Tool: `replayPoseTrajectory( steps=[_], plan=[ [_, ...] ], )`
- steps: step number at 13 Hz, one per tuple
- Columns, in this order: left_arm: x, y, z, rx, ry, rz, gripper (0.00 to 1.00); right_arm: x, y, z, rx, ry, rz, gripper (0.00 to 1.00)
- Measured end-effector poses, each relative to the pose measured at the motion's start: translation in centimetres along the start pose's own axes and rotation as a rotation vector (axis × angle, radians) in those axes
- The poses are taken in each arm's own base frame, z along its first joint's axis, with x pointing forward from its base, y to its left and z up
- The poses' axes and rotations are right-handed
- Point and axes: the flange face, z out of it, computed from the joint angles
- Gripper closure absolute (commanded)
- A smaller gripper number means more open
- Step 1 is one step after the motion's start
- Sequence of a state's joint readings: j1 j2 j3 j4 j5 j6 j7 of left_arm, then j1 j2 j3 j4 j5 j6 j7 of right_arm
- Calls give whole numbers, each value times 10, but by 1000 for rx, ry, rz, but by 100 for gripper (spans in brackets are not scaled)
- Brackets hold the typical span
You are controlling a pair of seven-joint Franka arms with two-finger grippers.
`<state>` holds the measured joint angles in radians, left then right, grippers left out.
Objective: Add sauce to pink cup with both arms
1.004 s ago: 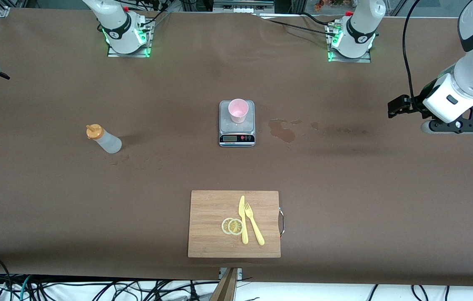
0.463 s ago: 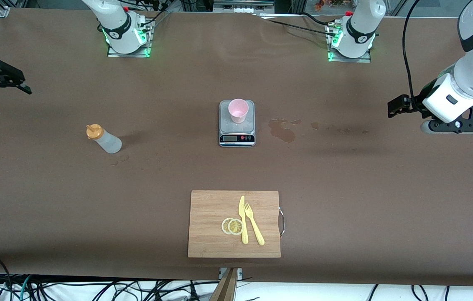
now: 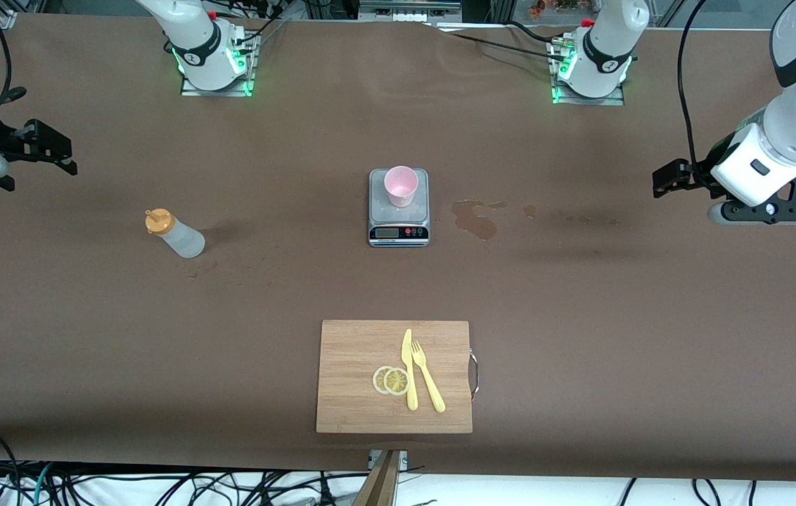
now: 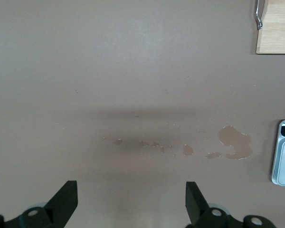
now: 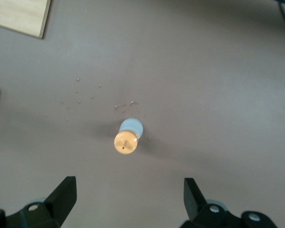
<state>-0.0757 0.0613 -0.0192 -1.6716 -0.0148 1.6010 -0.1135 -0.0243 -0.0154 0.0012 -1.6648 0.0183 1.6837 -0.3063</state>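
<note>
The sauce bottle (image 3: 174, 234) stands on the table toward the right arm's end, translucent whitish with an orange cap. The right wrist view shows it from above (image 5: 127, 137). My right gripper (image 3: 60, 154) is open and empty, up in the air over the table's edge at the right arm's end, apart from the bottle. Its fingers (image 5: 64, 197) stand wide in the right wrist view. The pink cup (image 3: 401, 185) stands upright on the grey scale (image 3: 399, 225) at mid-table. My left gripper (image 3: 665, 181) is open and empty over the left arm's end, and it waits there.
A brown stain (image 3: 475, 219) lies beside the scale toward the left arm's end, also in the left wrist view (image 4: 235, 145). A wooden cutting board (image 3: 352, 379) with a yellow knife (image 3: 408, 369), fork (image 3: 427, 376) and lemon slices (image 3: 391, 380) lies nearer the front camera.
My right gripper has come in from the table's edge toward the sauce bottle. The left arm, bottle and cup have not moved.
</note>
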Motion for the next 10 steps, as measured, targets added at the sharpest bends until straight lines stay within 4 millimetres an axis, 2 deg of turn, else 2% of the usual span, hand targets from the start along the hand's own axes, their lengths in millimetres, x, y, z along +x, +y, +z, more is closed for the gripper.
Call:
replayPoseTrajectory(
  steps=[5, 10],
  plan=[
    [0, 0, 0, 1, -1, 1, 0, 1, -2, -3, 24, 13, 184, 0],
    [0, 0, 0, 1, -3, 1, 0, 1, -3, -6, 25, 13, 230, 0]
  ],
)
